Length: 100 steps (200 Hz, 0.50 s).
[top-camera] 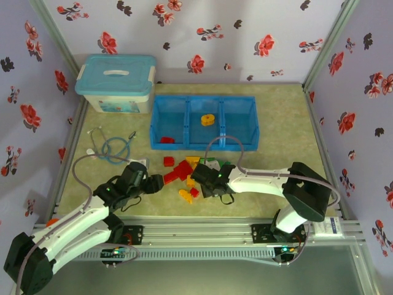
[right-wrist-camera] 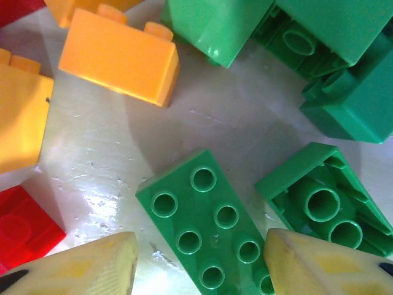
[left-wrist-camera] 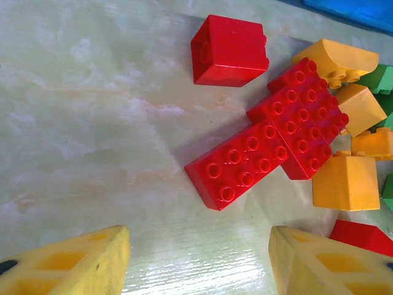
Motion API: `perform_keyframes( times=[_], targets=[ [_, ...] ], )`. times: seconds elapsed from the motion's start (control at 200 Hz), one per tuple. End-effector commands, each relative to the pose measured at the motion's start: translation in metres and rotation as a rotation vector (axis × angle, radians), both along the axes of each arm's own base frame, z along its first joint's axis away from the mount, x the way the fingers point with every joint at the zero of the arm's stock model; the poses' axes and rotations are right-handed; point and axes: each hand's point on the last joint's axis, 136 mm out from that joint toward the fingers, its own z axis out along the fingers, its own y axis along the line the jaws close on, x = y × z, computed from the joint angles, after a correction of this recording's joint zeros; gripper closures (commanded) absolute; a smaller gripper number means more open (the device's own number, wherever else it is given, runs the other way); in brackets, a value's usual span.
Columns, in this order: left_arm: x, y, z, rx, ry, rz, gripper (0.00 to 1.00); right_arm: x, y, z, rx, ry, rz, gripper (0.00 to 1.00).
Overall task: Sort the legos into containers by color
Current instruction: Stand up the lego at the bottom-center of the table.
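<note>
Right end effector (right-wrist-camera: 199, 258) nearest, jaws apart, straddling green lego (right-wrist-camera: 209, 236), unclamped. Left end effector (left-wrist-camera: 198, 246) apart, empty, short of red lego (left-wrist-camera: 239, 163). Legos (top-camera: 182, 171) heaped on surface (top-camera: 282, 141) before containers (top-camera: 206, 98). We rate them light, rigid, slick; pinch flat long sides.

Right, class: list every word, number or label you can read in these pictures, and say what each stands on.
None can be read.
White sticker on the near rail, right side: print too small to read.
Front label on the lidded storage box: blurred, unreadable.
</note>
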Motion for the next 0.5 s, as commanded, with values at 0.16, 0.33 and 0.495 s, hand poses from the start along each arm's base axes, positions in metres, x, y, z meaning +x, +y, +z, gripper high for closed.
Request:
perform_keyframes(
  times=[0.16,0.33,0.495],
  targets=[
    [0.0016,0.0,0.0023,-0.01,-0.014,0.018,0.39,-0.0059,-0.0226,-0.0231,-0.119,0.029,-0.038,0.4],
    [0.0012,0.0005,0.0018,-0.008,-0.013,0.02,0.4,-0.0059,-0.0209,-0.029,-0.125,0.036,-0.035,0.4],
    [0.002,0.0014,0.0001,-0.003,-0.016,0.024,0.4,-0.0052,-0.0177,-0.0317,-0.116,0.037,-0.037,0.43]
  ],
)
